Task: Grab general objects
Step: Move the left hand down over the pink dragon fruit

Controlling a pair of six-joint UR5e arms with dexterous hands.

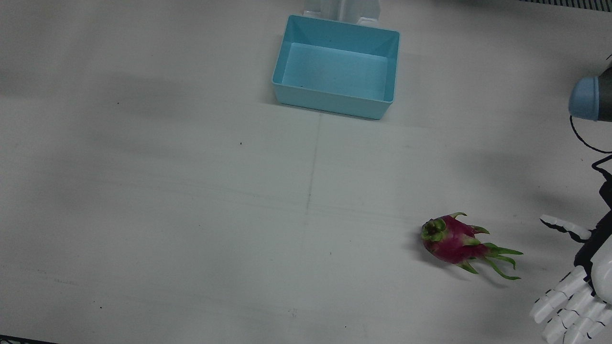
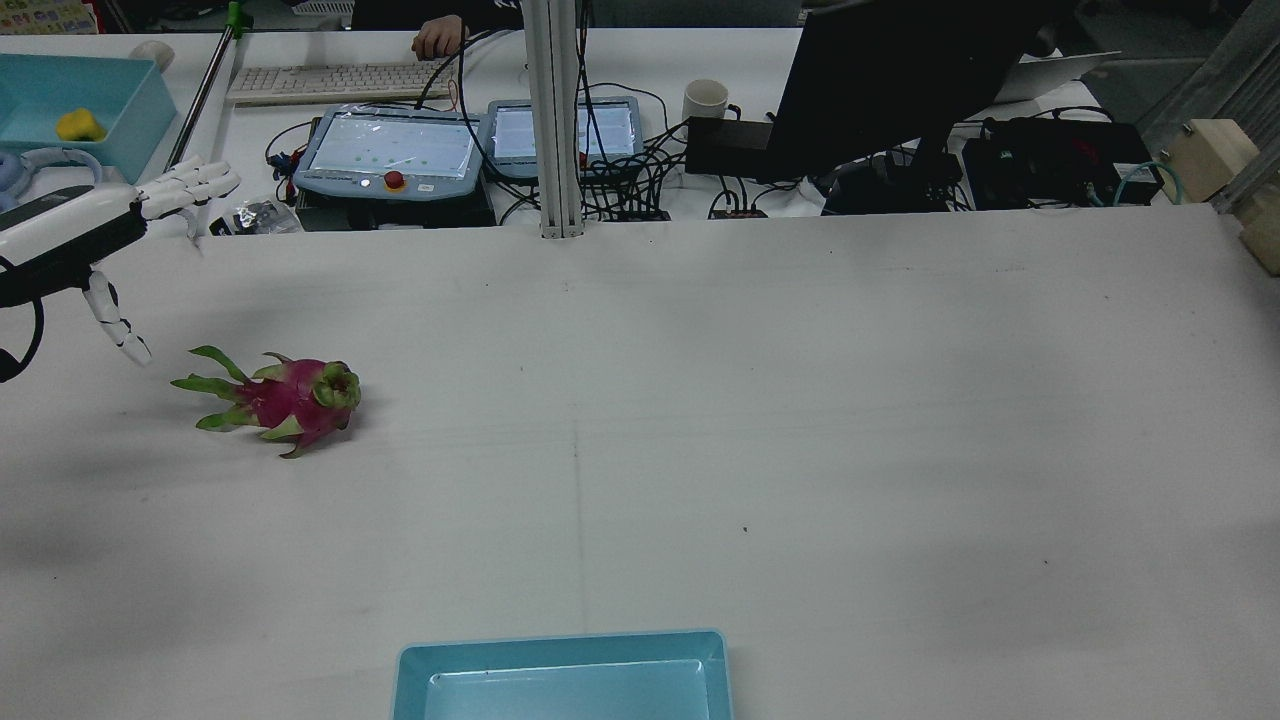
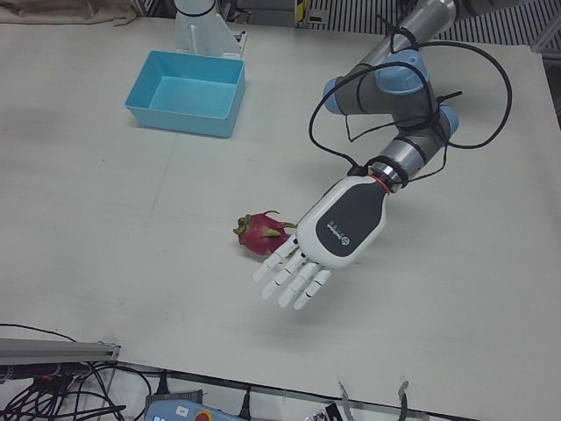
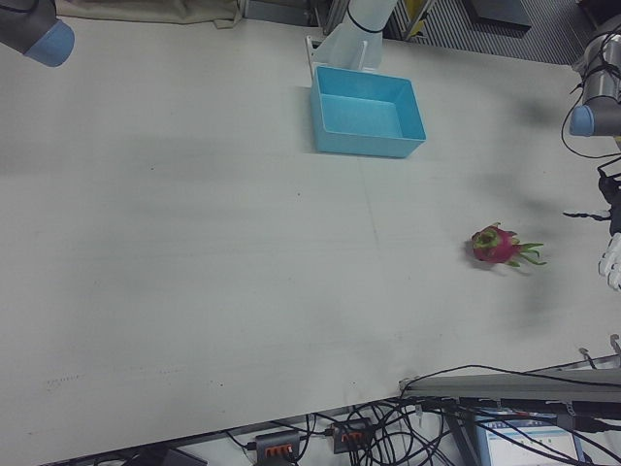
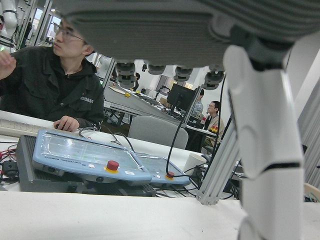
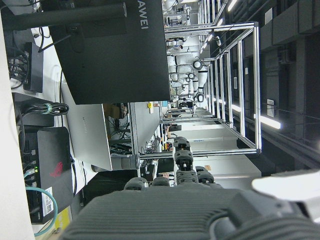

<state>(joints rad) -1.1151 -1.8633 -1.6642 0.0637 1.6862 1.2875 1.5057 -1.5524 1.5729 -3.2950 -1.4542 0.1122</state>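
A pink dragon fruit (image 1: 456,244) with green scales lies on the white table; it also shows in the rear view (image 2: 292,397), the left-front view (image 3: 261,234) and the right-front view (image 4: 499,245). My left hand (image 3: 337,228) hovers open just beside and above the fruit, fingers spread, not touching it. The hand also shows at the front view's right edge (image 1: 573,289) and the rear view's left edge (image 2: 100,220). My right hand (image 6: 165,210) shows only in its own view, holding nothing, fingers extended, facing away from the table.
An empty light-blue bin (image 1: 330,102) stands at the robot's side of the table, centred; it also shows in the left-front view (image 3: 180,121). Beyond the table's operator edge are teach pendants (image 2: 390,150), cables and a monitor (image 2: 900,80).
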